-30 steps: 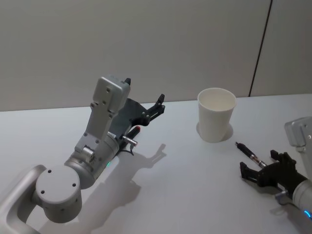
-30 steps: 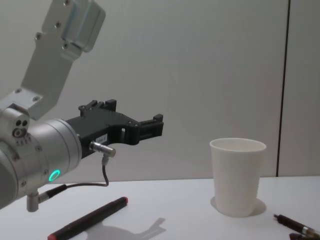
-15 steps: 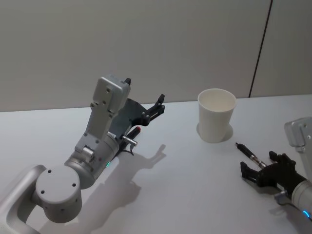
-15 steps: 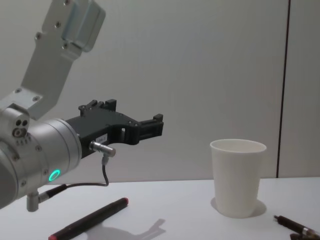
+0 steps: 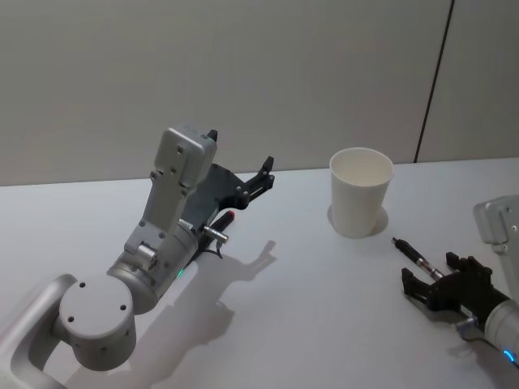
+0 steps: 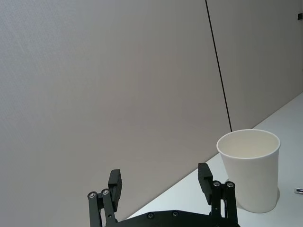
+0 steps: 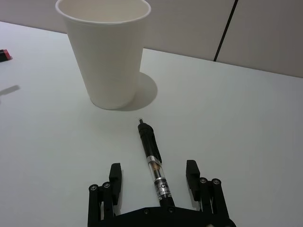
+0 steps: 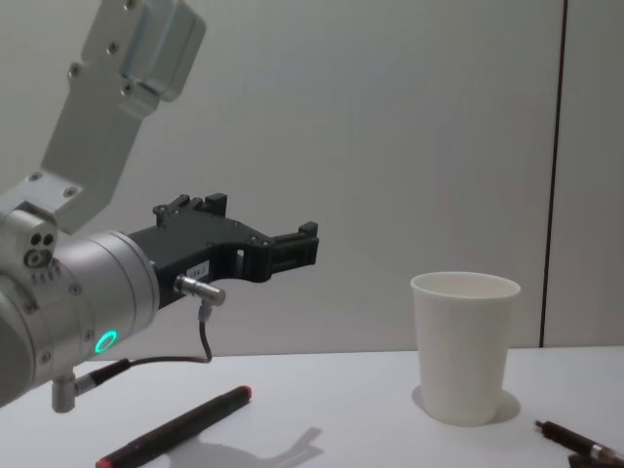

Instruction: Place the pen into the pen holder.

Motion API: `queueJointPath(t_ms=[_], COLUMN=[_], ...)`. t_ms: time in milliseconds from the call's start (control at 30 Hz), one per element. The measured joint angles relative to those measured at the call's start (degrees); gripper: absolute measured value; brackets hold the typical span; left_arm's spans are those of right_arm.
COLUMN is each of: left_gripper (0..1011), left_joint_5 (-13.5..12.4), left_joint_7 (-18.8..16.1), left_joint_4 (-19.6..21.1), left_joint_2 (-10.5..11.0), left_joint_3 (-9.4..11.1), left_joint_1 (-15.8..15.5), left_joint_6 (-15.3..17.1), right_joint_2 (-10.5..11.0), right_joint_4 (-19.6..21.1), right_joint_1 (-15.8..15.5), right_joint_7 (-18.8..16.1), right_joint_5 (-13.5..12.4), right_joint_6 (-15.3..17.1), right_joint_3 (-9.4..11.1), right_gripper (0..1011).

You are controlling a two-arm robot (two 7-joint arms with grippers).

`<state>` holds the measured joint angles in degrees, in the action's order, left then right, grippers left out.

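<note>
The pen holder (image 5: 360,193) (image 8: 463,348) (image 6: 250,172) (image 7: 104,54) is a plain white paper cup, upright and empty, at the table's back right. A dark pen (image 5: 414,256) (image 7: 153,160) (image 8: 569,438) with a clear section lies on the table in front of it, its clicker end towards the cup. My right gripper (image 5: 428,272) (image 7: 153,169) is open, low over the table, with one finger on each side of the pen's writing half. My left gripper (image 5: 241,156) (image 8: 294,250) (image 6: 160,175) is open and empty, raised above the table and facing the cup.
A second pen (image 8: 176,425) (image 5: 224,219), black with a red end, lies on the table under my left arm. A grey wall runs close behind the white table (image 5: 324,308).
My right gripper has started to close. The left arm, the cup and both pens have not moved.
</note>
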<state>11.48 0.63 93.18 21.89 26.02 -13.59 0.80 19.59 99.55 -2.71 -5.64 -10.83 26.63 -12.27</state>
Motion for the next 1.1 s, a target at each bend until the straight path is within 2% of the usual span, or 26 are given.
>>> queueJointPath(t_ms=[1100], left_gripper=[1001], left_joint_5=[0.00], left_joint_7=[0.00], left_joint_4=[0.00], left_joint_2=[0.00], left_joint_3=[0.00], left_joint_1=[0.00], left_joint_6=[0.00], right_joint_2=[-0.68], right_joint_4=[-0.10], right_joint_1=[0.22], right_joint_7=[2.05], right_joint_5=[-1.08], right_joint_6=[-0.39], right_joint_3=[0.58], right_gripper=[636])
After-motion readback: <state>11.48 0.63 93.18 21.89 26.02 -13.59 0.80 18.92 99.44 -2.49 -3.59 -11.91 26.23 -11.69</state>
